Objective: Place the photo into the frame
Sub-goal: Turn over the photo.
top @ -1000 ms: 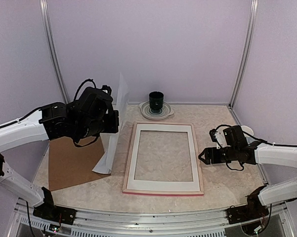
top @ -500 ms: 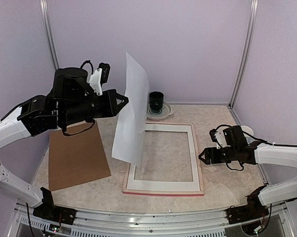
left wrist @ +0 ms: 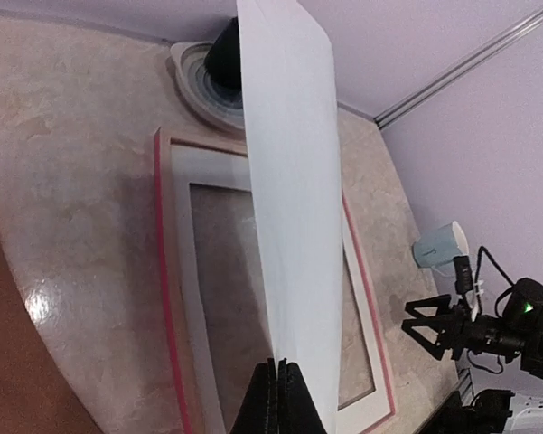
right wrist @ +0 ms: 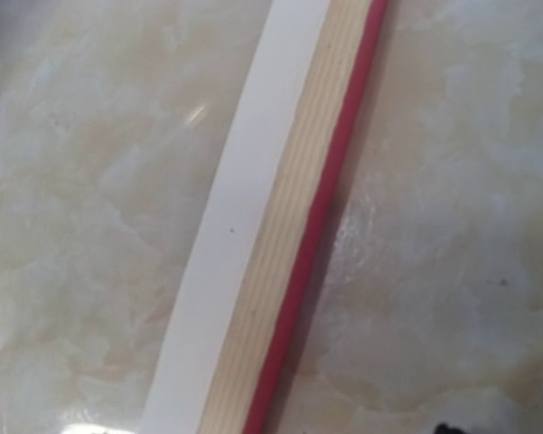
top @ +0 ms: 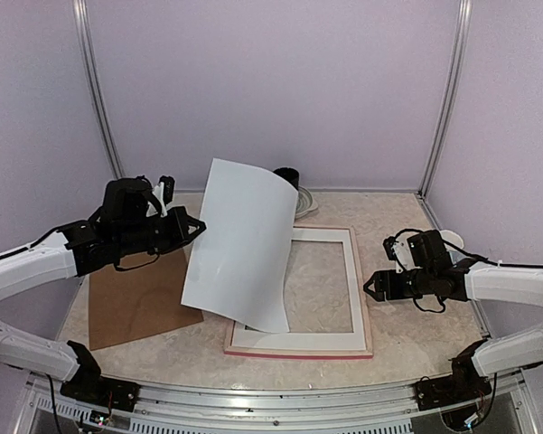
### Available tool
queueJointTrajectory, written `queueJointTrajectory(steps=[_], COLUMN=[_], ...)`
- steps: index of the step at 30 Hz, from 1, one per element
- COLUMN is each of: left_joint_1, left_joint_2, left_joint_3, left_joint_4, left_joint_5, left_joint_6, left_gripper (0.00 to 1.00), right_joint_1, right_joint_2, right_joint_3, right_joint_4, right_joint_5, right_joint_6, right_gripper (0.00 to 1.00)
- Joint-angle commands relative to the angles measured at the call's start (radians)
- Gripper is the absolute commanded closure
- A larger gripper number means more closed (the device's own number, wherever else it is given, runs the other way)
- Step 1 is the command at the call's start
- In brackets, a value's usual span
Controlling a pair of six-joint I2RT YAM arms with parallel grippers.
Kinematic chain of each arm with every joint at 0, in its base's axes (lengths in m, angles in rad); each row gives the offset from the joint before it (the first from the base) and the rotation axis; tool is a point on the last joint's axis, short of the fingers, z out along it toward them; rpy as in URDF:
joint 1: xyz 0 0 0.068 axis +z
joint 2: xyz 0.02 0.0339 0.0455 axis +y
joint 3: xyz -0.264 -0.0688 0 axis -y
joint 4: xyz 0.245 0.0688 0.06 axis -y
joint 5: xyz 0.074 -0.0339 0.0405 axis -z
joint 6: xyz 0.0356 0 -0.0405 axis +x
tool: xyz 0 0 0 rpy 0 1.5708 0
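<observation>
The left gripper [top: 199,226] now sits lower than half a second ago and reaches about as far toward the table's middle as a second ago. Its photo [top: 244,244], earlier edge-on and nearly upright beside the brown backing board [top: 131,298], now leans white back up across the frame's [top: 307,353] left side. It hides the white mat board's [top: 325,340] left strip and most of the dark cup [top: 287,173].

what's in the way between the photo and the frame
Nothing visible. The left gripper holds the photo tilted over the left half of the frame, which lies flat with only the white mat in it. The brown board lies off to the left; the open right gripper is outside the right rim.
</observation>
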Motion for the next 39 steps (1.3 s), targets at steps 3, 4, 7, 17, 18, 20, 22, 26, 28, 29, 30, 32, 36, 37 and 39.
queueJointTrajectory(steps=[3,4,7,17,18,20,22,26,28,29,30,32,36,37,39], left_joint_1=[0.141,0.16,0.178,0.202,0.202,0.202,0.2,0.199,0.199,0.197,0.195,0.188,0.169,0.163,0.15], left_joint_2=[0.061,0.076,0.101,0.237,0.251,0.272,0.291,0.316,0.333,0.338,0.342,0.348,0.364,0.368,0.375], left_joint_3=[-0.129,-0.142,-0.149,-0.112,-0.11,-0.115,-0.127,-0.148,-0.156,-0.16,-0.163,-0.164,-0.15,-0.148,-0.143], left_joint_4=[0.138,0.148,0.148,0.104,0.101,0.109,0.121,0.141,0.148,0.15,0.151,0.151,0.15,0.15,0.151], left_joint_5=[0.223,0.237,0.23,0.108,0.109,0.123,0.127,0.128,0.134,0.137,0.14,0.145,0.151,0.15,0.15], left_joint_6=[-0.048,-0.051,-0.028,0.067,0.072,0.071,0.069,0.068,0.068,0.067,0.067,0.065,0.069,0.065,0.063], left_gripper=[1.0,1.0,1.0,1.0,1.0,1.0,1.0,1.0,0.99,0.99,0.99,0.99,0.99,0.99,0.99], right_joint_1=[0.009,0.009,0.009,0.009,0.009,0.009,0.009,0.009,0.009,0.009,0.009,0.009,0.009,0.009,0.009], right_joint_2=[-0.001,-0.002,-0.005,-0.001,0.001,0.002,0.002,0.008,0.014,0.016,0.018,0.023,0.031,0.034,0.037], right_joint_3=[0.01,0.008,0.005,0.007,0.007,0.008,0.006,0.009,0.011,0.012,0.012,0.014,0.017,0.018,0.019], right_joint_4=[0.002,0.003,0.003,0.0,-0.002,-0.003,-0.003,-0.002,-0.002,-0.002,-0.002,-0.002,-0.003,-0.002,-0.003], right_joint_5=[0.016,0.017,0.017,0.02,0.023,0.023,0.024,0.027,0.027,0.026,0.026,0.025,0.023,0.024,0.026], right_joint_6=[0.008,0.01,0.012,0.013,0.014,0.012,0.014,0.014,0.013,0.012,0.012,0.01,0.011,0.01,0.01], right_gripper=[0.23,0.23,0.23,0.23,0.23,0.23,0.23,0.23,0.23,0.23,0.23,0.23,0.23,0.23,0.23])
